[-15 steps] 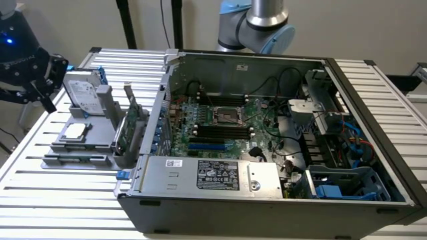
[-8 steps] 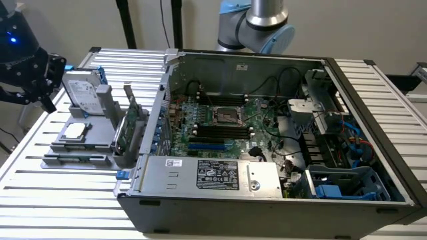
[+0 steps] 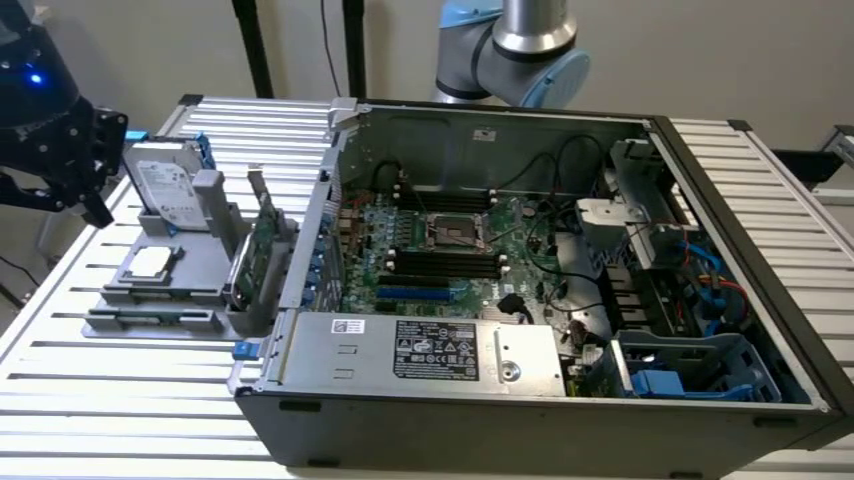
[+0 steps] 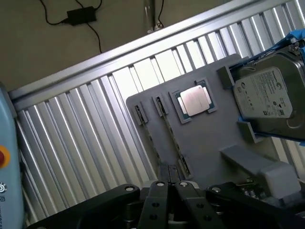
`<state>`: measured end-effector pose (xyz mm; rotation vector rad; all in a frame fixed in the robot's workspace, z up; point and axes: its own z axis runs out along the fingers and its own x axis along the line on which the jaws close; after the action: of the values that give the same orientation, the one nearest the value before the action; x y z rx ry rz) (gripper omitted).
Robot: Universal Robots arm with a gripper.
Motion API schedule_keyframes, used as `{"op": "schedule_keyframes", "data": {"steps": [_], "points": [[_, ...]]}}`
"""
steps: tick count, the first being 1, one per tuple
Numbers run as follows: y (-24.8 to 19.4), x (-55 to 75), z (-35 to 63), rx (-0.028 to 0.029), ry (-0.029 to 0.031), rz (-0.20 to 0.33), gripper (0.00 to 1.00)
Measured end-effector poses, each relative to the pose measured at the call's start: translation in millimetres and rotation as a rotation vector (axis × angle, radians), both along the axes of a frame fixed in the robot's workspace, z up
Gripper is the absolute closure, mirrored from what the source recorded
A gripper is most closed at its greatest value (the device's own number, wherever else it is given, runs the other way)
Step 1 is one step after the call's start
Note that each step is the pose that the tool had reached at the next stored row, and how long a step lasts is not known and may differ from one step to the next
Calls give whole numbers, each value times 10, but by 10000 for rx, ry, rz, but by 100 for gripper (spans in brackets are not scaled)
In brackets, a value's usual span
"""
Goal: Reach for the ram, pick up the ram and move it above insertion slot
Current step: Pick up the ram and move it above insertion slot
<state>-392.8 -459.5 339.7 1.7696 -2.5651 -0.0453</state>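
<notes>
The ram (image 3: 147,318) is a thin green stick standing on edge in the front slot of a grey fixture plate (image 3: 160,295), at the exterior view's left beside the open computer case (image 3: 534,300). In the wrist view the ram (image 4: 172,139) shows as a narrow strip between two clips on the fixture plate (image 4: 209,138). My gripper (image 3: 94,205) hangs above the fixture, near the table's left edge and apart from the ram. Its fingers (image 4: 159,191) are shut together with nothing between them. The motherboard's dark insertion slots (image 3: 441,265) lie inside the case.
On the fixture also sit a silver hard drive (image 3: 167,185), a processor chip (image 3: 150,262) and an upright green expansion card (image 3: 260,255). The case walls, cables and a power supply (image 3: 427,350) crowd the motherboard. The arm's base (image 3: 514,50) stands behind the case.
</notes>
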Motion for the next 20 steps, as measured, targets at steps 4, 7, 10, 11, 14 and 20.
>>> {"op": "schedule_keyframes", "data": {"steps": [4,7,10,11,14,20], "points": [[0,0,-13,0,-22,729,89],[-1,0,-21,1,-45,1264,89],[0,0,-28,0,-72,1820,89],[0,0,-30,0,-80,1999,89],[0,0,-32,2,-96,2524,89],[0,2,-33,3,-97,2623,88]]}}
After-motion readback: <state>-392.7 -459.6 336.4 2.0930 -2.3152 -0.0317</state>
